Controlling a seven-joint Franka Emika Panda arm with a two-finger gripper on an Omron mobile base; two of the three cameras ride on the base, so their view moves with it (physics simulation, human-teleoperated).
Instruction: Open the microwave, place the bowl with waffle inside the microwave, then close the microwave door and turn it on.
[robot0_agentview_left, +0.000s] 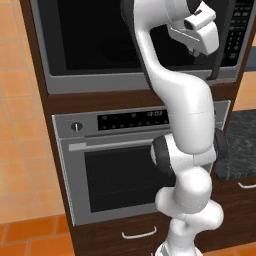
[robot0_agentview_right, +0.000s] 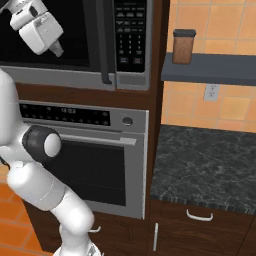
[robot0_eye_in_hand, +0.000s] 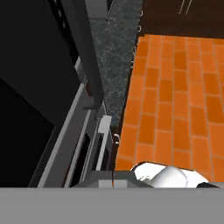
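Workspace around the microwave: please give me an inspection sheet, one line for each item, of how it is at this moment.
Surface: dark stone counter right of the oven, bare where seen.
Job's things: microwave with its door shut; dark handle beside the keypad.
Clutter: brown jar on the grey shelf.
Hand: hand raised before the door glass, left of the handle, shut, holding nothing.
Cables: nothing seen.
Surroundings: oven under the microwave, door shut; wall socket under the shelf; orange tiled wall and floor; wooden drawers below.
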